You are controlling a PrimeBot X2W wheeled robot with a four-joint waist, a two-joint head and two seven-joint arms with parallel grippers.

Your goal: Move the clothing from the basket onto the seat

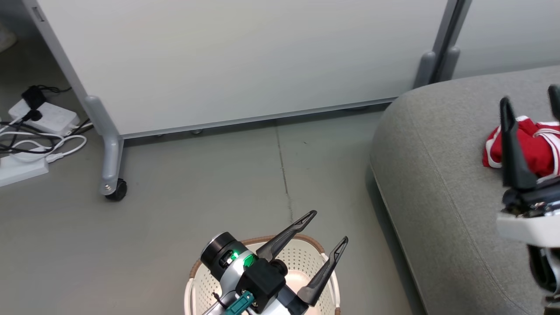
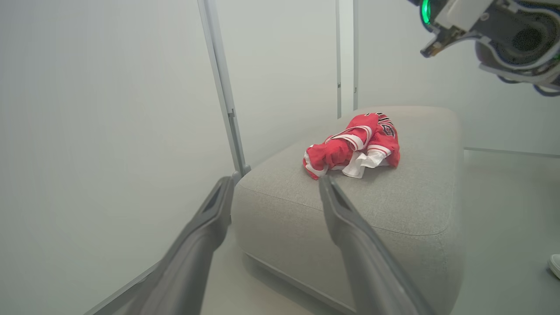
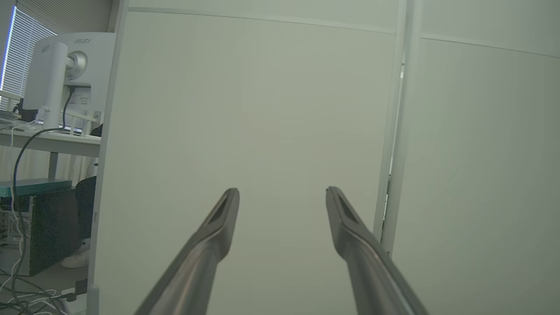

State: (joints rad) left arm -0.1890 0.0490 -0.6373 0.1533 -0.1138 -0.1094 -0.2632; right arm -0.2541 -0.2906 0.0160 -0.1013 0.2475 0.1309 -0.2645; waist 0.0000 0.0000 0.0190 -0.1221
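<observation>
**Clothing on the seat, both arms empty.** A bundle of red clothing (image 2: 354, 146) with white trim lies crumpled on top of the grey seat (image 2: 393, 210), well in from the rounded edges in view. Neither of the robot's arms touches it.

The left gripper (image 1: 329, 225) hovers above the white basket (image 1: 301, 259) on the floor. Its two dark fingers are spread wide with nothing between them and point toward the seat. The right gripper (image 1: 529, 94) is raised over the seat near the clothing, fingers likewise wide apart and empty, aimed at the pale partition (image 1: 240, 65) behind.

The main part of the job appears done, since the garments in sight are on the seat, not in the basket. The slice of basket visible past the left arm shows bare perforated wall and a pale bottom. The arm hides much of the rest, so it cannot be told whether anything remains inside. If something does, it would need another reach down and a carry across.

There is plenty of room to move. Bare floor (image 1: 218, 175) separates basket and seat, and open fabric surrounds the bundle. The limits are the partition and its wheeled leg (image 1: 111, 175) behind, and the power strips and cables (image 1: 39, 131) at the far left, well apart from the basket.
</observation>
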